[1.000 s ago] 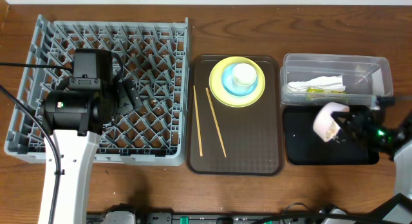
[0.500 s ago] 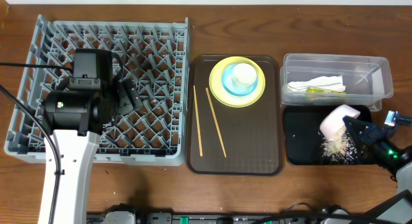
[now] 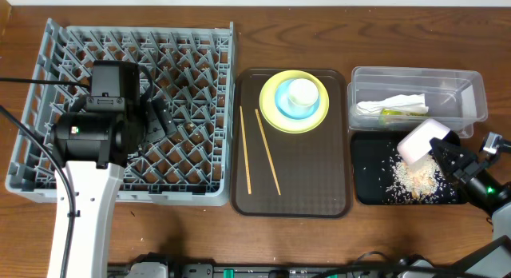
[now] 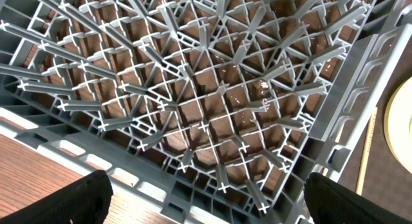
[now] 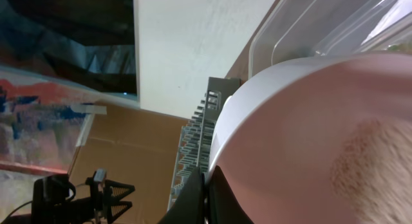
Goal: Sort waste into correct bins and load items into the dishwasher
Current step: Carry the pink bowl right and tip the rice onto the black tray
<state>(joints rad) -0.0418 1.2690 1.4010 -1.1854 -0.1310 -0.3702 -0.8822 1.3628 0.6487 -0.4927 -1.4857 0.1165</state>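
Overhead, the white bowl (image 3: 421, 140) hangs tipped over the black tray (image 3: 366, 190), its mouth turned down toward the rice scraps (image 3: 415, 177) scattered on the tray floor. My right gripper (image 3: 444, 154) has it by the rim, jaws pinching the thin wall; the right wrist view shows a speckled patch inside the bowl that I take for stuck residue. That worries me: if I carry it toward the dish rack (image 3: 48, 176) now, grains could drop onto the brown serving tray (image 3: 319, 200) or the surface. The rim pinch is shallow, so a hard shake could let the bowl slip. It also sits just beside the clear tub (image 3: 476, 91) holding the napkin (image 3: 395, 104) and wrapper (image 3: 403, 114), so a careless swing could knock that wall. My left gripper (image 4: 209, 199) hovers over the rack, jaws spread wide and holding nothing, and it may block the loading path.
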